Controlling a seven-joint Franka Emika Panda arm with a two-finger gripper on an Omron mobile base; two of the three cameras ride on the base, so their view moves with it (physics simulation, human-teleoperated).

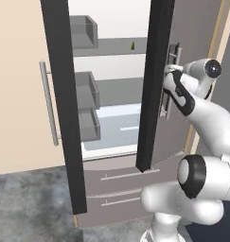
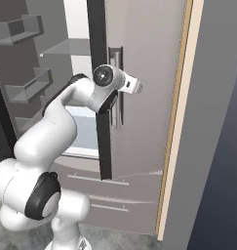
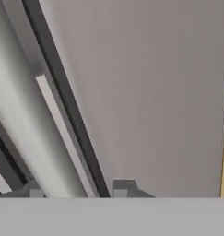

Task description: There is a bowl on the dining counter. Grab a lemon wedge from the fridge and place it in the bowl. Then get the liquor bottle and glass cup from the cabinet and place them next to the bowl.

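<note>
The robot's gripper (image 3: 79,192) stood at the right-hand door (image 1: 197,28) of the fridge (image 1: 121,189), the opening step of the lemon-wedge errand, with nothing yet collected. In the hand view the two dark fingertips (image 3: 125,186) rose on either side of the door's long bar handle (image 3: 62,124), which ran up and away from between the jaws. They were parted about halfway and astride the bar. Whether the pads were actually pressing on it could not be told, as a gap showed on at least one side. Beyond the bar lay the plain grey door face. Both fridge doors stood ajar, the left door (image 1: 64,108) swung well out and the right one only partly, its dark edge just to the left of the jaws. On the upper shelf (image 1: 111,47), to the left of the jaws, higher and deeper inside, sat a tiny yellow-green speck (image 1: 133,46). It was probably the lemon wedge, though too small to be sure. The step in hand appeared to be drawing the right door wider to clear a path to that shelf. The next move seemed to call for a firm hold on the bar and a pull along the door's arc, then release and a reach up and left past the door edge. A loose grip risked the bar slipping out mid-swing.
</note>
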